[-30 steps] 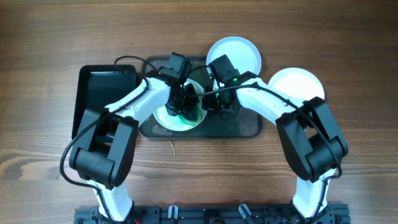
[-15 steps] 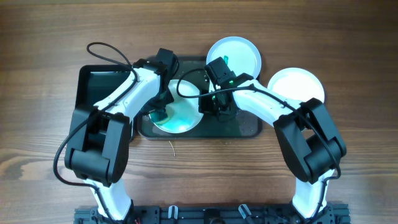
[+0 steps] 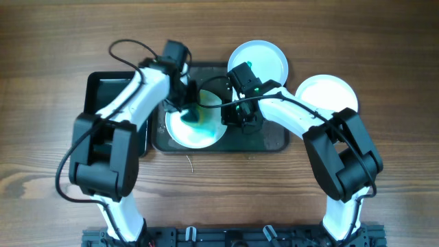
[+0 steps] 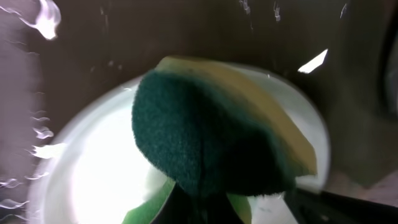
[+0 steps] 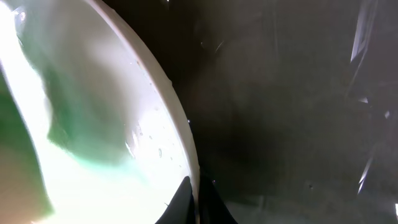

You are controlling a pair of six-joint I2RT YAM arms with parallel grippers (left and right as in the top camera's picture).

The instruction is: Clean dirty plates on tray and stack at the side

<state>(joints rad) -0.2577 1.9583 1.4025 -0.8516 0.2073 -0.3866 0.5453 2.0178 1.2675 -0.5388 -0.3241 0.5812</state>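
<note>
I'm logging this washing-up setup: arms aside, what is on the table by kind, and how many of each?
Round shallow plates: 3 (white plate smeared teal, pale blue plate, white plate at the right)
Trays: 2 (dark grey-green rectangular tray, glossy black tray)
Sponges: 1 (green-yellow sponge)
Total: 6

Overhead: my left arm point(image 3: 130, 103) covers the far-left corner of the dark grey-green rectangular tray point(image 3: 269, 142) and much of the glossy black tray point(image 3: 103, 92); both wrists hide their fingertips. Left wrist: green-and-yellow sponge point(image 4: 205, 137) blocks most of the smeared white round plate point(image 4: 87, 174), glare-washed. Right wrist: plate cut by left and bottom edges.
</note>
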